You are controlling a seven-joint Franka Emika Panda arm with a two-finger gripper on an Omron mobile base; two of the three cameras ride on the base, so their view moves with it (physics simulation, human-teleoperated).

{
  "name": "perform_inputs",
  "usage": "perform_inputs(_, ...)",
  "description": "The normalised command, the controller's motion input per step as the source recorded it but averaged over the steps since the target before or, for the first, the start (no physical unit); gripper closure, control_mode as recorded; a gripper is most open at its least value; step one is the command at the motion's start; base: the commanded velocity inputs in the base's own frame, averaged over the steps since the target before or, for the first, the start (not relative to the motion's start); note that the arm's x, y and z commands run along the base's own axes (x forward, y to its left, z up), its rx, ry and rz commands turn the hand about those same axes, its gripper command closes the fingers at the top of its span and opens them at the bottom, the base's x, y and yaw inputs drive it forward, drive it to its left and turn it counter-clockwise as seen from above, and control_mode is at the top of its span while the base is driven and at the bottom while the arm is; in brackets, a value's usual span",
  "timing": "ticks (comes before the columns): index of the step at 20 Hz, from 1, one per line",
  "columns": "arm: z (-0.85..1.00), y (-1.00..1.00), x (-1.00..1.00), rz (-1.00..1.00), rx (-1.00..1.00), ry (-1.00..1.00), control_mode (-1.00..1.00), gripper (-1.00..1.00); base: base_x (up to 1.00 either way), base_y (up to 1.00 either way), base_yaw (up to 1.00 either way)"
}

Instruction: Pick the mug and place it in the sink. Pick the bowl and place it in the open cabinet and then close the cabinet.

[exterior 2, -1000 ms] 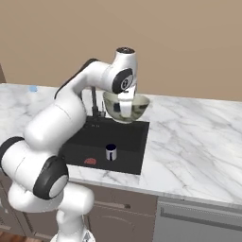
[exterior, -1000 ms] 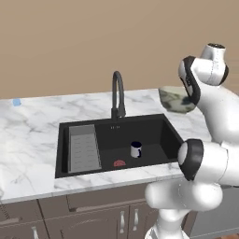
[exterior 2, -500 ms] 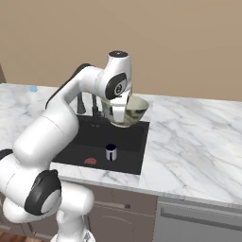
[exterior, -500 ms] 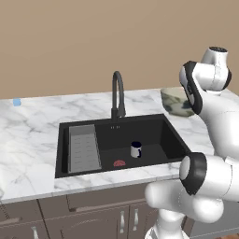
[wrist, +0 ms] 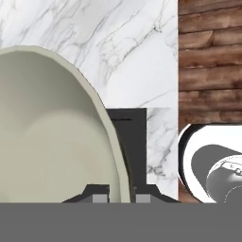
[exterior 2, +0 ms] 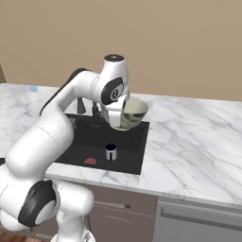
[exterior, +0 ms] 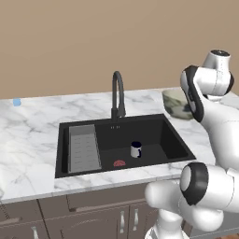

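The mug (exterior: 136, 149) already stands in the sink (exterior: 172, 140), and my gripper (wrist: 118, 194), jaws pinched narrow on its rim, holds the cream-green bowl (exterior 2: 130, 113) above the counter (exterior 2: 198, 142); cabinet placing and closing remain.

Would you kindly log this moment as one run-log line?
gripper: shut on bowl rim | bowl: lifted above counter | mug: upright in sink

mug (exterior: 136, 149) upright in sink (exterior: 172, 140), bowl (exterior 2: 128, 113) raised above sink's right edge
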Motion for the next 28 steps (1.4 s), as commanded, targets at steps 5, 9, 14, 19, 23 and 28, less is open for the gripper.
perform_inputs(5,0.00,0.00,0.00,-0.01,0.00,0.00,1.00,1.00,0.00,-0.33,-0.45)
perform_inputs(9,0.00,0.00,0.00,0.00,0.00,0.00,1.00,1.00,0.00,0.00,-1.00)
perform_inputs(14,0.00,0.00,0.00,0.00,0.00,0.00,1.00,1.00,0.00,0.00,-1.00)
perform_inputs(19,0.00,0.00,0.00,0.00,0.00,0.00,1.00,1.00,0.00,0.00,-1.00)
perform_inputs(23,0.00,0.00,0.00,0.00,0.00,0.00,1.00,1.00,0.00,0.00,-1.00)
perform_inputs(28,0.00,0.00,0.00,0.00,0.00,0.00,1.00,1.00,0.00,0.00,-1.00)
